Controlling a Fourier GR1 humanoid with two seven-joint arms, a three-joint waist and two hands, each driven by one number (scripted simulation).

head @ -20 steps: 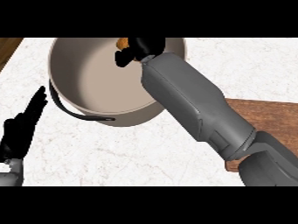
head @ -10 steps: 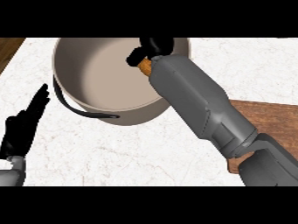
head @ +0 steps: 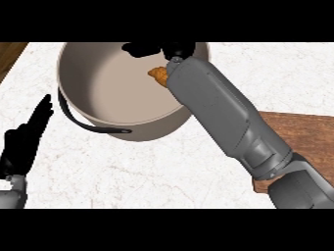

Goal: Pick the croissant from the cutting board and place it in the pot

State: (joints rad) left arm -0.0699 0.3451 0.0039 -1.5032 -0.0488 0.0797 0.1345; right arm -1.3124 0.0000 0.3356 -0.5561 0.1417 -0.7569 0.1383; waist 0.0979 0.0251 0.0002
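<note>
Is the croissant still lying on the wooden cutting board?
No, the cutting board is bare, and the croissant shows inside the pot beside the right hand.

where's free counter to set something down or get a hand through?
Bare counter runs below the pot, between the left hand and the right forearm. More lies upper right, above the cutting board. The pot's far side is crowded: the right hand and croissant.

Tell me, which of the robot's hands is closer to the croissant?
The right. The right hand hovers over the pot, just above the croissant inside it. The left hand rests open on the counter, outside the pot's left wall.
</note>
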